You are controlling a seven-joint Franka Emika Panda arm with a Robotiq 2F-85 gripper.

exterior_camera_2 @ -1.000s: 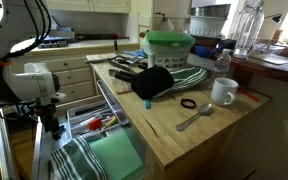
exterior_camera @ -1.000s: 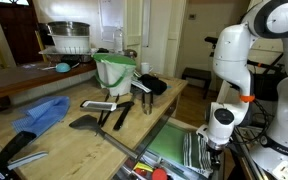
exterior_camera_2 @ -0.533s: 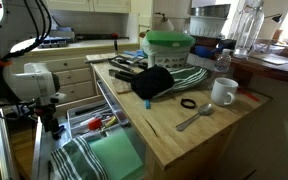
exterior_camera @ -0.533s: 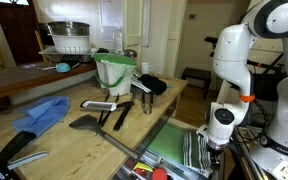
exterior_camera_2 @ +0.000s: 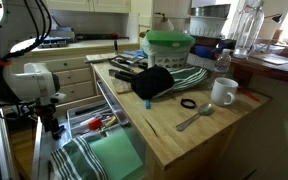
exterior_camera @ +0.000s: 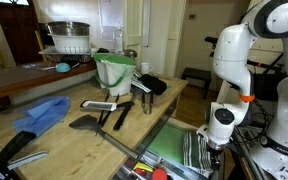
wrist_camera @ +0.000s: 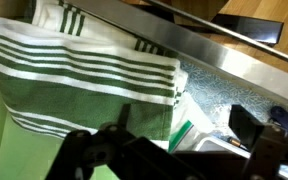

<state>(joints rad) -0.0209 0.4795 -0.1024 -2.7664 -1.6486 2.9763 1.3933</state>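
The claw (wrist_camera: pixel 189 152) hung spread just over the green-striped towel (wrist_camera: pixel 84 70) in the open drawer (exterior_camera_2: pixel 84 112), close beside the drawer's outer metal edge, with bare green liner (exterior_camera_2: pixel 114 155) alongside. The wrist view showed the drawer's metal rail (wrist_camera: pixel 214 50) bordering the towel.

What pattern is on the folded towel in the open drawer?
Green with white stripes; the dish towel shows best in the wrist view.
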